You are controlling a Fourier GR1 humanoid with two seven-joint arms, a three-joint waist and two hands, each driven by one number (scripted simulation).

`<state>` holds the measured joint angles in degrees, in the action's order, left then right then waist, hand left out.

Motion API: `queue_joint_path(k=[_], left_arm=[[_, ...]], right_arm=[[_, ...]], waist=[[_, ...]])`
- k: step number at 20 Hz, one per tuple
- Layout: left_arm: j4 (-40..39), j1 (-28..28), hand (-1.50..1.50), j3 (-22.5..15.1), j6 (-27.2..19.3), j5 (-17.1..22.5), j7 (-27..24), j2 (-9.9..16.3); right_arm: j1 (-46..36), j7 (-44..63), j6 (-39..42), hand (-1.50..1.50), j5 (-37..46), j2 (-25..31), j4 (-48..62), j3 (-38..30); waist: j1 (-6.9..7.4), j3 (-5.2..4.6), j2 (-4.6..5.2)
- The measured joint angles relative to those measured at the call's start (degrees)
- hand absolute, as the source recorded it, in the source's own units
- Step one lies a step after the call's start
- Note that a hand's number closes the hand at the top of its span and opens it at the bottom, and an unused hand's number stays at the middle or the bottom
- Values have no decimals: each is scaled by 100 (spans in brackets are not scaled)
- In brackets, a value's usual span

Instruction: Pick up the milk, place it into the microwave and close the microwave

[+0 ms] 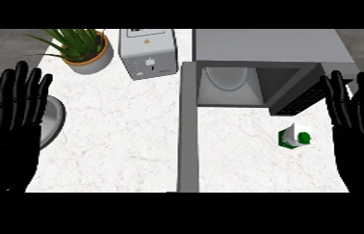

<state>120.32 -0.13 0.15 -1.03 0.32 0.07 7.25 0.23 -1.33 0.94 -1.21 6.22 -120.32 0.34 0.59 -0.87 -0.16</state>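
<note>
Both hands stand upright at the counter's side edges, fingers pointing toward the far edge and holding nothing. At the left edge, the left hand (21, 108) shows its fingers straight and slightly fanned, its palm lying over the rim of a grey round plate (53, 124) that juts in from that side. At the right edge, the right hand (346, 112) has its fingers straight and close together, rising just beside the microwave's front right corner. The microwave (270, 47) sits at the counter's far right corner, and its door (188, 132) is swung fully open, running as a long grey bar from the oven toward the near edge; a pale turntable shows inside the cavity. The milk (293, 136), a small white carton with a green cap, stands on the white marble counter (121, 141) in front of the open cavity, right of the door and near the right hand, touching neither. A toaster (147, 52) and a potted plant (84, 49) stand along the far edge, toward the left.
</note>
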Motion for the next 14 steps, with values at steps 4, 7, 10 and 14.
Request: queue_joint_path(k=[4,7,10,14], left_arm=[[-376,-195,-150,322,171,299,-187,62],[-611,-321,-150,605,353,672,-117,177],[-586,-190,-150,814,458,1036,160,235],[-351,262,-150,1139,740,1472,240,316]], right_arm=[[-20,-194,132,-150,-75,-4,145,-61],[-12,-58,379,-150,-404,177,23,-258],[165,126,671,-150,-690,352,-59,-357],[524,83,837,-150,-679,300,-219,-300]], waist=[[-41,55,11],[-58,72,12],[-59,80,11],[-51,84,8]])
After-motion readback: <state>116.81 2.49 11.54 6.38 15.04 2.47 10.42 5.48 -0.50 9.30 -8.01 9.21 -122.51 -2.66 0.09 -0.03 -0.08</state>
